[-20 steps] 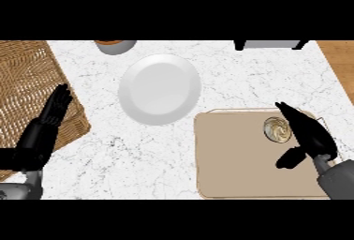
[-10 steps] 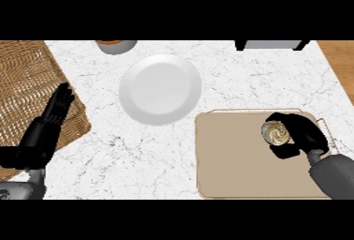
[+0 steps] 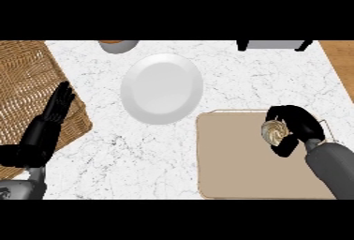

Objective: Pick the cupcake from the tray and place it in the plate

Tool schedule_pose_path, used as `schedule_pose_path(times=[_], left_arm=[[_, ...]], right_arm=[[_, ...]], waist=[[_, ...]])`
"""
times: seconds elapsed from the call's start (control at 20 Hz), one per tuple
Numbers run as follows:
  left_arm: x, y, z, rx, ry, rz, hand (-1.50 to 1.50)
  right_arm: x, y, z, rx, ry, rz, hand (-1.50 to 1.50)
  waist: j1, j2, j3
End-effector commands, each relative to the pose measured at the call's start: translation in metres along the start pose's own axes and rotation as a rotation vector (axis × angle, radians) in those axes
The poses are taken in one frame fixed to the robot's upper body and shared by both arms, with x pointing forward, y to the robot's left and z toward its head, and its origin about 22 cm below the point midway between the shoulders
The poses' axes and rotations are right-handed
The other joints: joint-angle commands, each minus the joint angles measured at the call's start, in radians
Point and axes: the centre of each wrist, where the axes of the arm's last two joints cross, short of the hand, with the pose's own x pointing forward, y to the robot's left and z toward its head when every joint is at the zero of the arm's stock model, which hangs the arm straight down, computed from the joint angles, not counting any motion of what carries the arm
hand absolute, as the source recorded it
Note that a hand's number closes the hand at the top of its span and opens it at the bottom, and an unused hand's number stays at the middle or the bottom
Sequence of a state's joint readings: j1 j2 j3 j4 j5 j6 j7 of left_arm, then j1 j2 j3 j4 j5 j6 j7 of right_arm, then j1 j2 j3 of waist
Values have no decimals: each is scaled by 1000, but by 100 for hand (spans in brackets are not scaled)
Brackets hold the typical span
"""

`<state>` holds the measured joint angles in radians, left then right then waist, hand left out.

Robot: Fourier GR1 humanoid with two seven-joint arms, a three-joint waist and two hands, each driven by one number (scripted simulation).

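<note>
The cupcake (image 3: 274,132), with pale swirled frosting, sits on the beige tray (image 3: 235,159) near its upper right corner. My right hand (image 3: 298,127) is curled round the cupcake from the right, thumb below it. The white plate (image 3: 162,88) lies on the marble counter up and to the left of the tray, with nothing on it. My left hand (image 3: 47,123) rests open at the left edge, fingers pointing up, over the edge of the wicker mat.
A woven wicker mat (image 3: 27,89) covers the counter's left side. A grey bowl (image 3: 117,45) sits at the top edge. A dark object (image 3: 273,45) stands at the top right. Wood shows beyond the counter's right edge (image 3: 343,61).
My right hand went from straight fingers over the cupcake to curled round it. The cupcake stays on the tray. The left hand barely moved.
</note>
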<state>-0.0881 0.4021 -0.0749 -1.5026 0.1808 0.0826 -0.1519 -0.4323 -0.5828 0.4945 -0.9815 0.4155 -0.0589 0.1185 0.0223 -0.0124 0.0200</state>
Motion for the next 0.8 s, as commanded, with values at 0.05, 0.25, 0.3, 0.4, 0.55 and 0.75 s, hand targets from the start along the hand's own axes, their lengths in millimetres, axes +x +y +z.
schedule_pose_path(times=[0.05,0.25,0.3,0.4,0.55,0.75], left_arm=[[-27,-9,11,-32,183,34,0],[-32,-16,12,-20,183,33,0],[-39,-5,23,-18,183,43,0],[-37,-21,26,-11,190,33,0],[-43,-14,20,7,198,32,0],[-39,-4,26,7,210,44,0]], right_arm=[[-9,-8,-20,-53,-62,-11,150],[1,-37,-28,-216,-150,42,150],[3,-30,-30,-248,-163,0,150],[16,-41,-35,-250,-218,-23,150],[24,-38,-31,-291,-278,-12,150],[54,-72,-30,-366,-350,-13,150]], waist=[[13,28,-17],[-5,23,-18],[2,24,-19],[-2,20,-19],[-27,17,-20],[-28,12,-21]])
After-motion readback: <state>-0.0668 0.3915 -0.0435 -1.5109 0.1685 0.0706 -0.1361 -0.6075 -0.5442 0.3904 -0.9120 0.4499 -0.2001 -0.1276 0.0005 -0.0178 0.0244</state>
